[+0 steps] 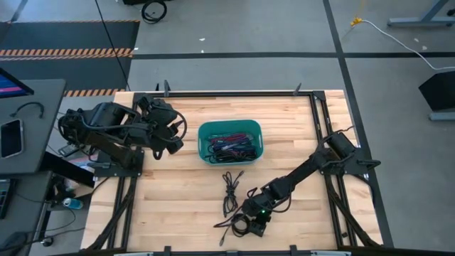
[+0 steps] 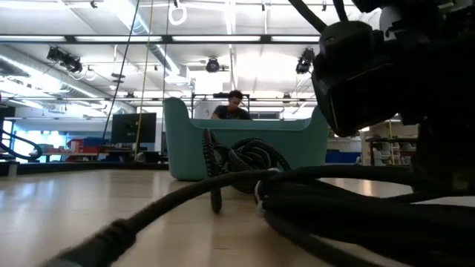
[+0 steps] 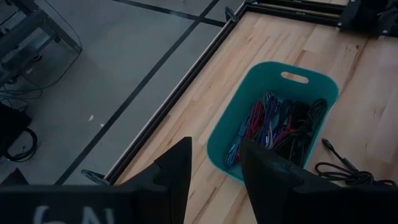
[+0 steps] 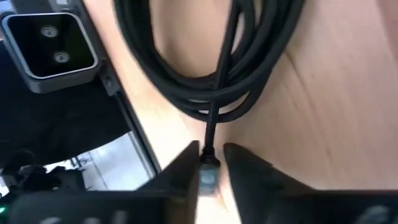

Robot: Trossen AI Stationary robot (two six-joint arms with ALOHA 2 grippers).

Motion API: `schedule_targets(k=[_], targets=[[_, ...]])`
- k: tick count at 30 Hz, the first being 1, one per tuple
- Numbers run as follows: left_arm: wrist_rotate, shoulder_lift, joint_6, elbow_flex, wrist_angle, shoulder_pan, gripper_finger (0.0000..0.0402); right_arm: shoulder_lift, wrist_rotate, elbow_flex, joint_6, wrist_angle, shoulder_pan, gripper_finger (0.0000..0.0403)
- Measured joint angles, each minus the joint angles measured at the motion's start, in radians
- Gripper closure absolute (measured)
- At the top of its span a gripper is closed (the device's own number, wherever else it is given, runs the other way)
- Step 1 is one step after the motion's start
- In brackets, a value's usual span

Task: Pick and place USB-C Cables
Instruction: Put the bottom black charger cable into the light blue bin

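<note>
bare wood [image 1: 178,206] beside black cable [image 1: 229,193]

We saw a counter [image 1: 178,199] of pale, smooth wooden planks framed in dark metal, a teal bin [image 1: 204,132] of smooth plastic with a slight sheen, and black cables [image 4: 205,56] sheathed in matt rubbery plastic.

The right hand [image 1: 238,226] reaches low with fingers [image 4: 186,163] narrowly parted; the left hand [image 3: 214,168] hangs raised, fingers apart.
</note>
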Motion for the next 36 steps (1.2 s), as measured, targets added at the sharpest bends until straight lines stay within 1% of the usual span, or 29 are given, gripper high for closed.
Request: schedule_targets(k=[3,5,11,12,14,17,19,23,25,28,30,33,36], targets=[[0.000,0.000,0.001,0.000,0.000,0.000,0.0260,-0.001,0.025,-0.001,-0.004,-0.007,0.006,0.0367],[0.000,0.000,0.001,0.000,0.000,0.000,0.0260,-0.001,0.030,-0.001,-0.003,-0.005,0.006,0.0388],[0.000,0.000,0.002,0.000,0.000,0.000,0.0260,-0.005,0.035,0.000,0.003,0.001,0.005,0.0395],[0.000,0.000,0.002,0.000,0.000,0.000,0.0260,-0.011,0.049,0.000,0.007,-0.003,0.004,0.0395],[0.001,0.000,0.002,0.000,0.000,0.000,0.0260,-0.034,0.101,-0.002,0.019,-0.027,0.003,0.0395],[0.049,0.000,-0.014,0.000,0.000,0.004,0.0260,-0.102,0.234,-0.005,0.046,-0.103,-0.005,0.0396],[0.059,0.000,-0.030,0.000,0.000,0.010,0.0260,-0.164,0.306,-0.005,0.070,-0.167,-0.006,0.0396],[0.062,0.000,-0.019,0.000,0.000,0.011,0.0260,-0.262,0.373,-0.004,0.079,-0.289,-0.005,0.0396],[0.078,0.000,-0.017,0.000,0.000,0.011,0.0260,-0.288,0.376,-0.004,0.066,-0.330,-0.006,0.0396],[0.161,0.003,-0.019,0.000,0.000,0.011,0.0260,-0.301,0.365,-0.003,0.033,-0.382,-0.004,0.0396],[0.197,0.019,-0.032,0.000,0.000,0.011,0.0260,-0.301,0.352,-0.004,0.015,-0.403,0.003,0.0396],[0.226,0.054,-0.079,0.000,0.000,0.011,0.0263,-0.299,0.350,-0.003,-0.012,-0.411,0.013,0.0396],[0.230,0.114,-0.100,0.000,0.000,0.011,0.0280,-0.299,0.354,-0.002,-0.029,-0.411,0.030,0.0396]])
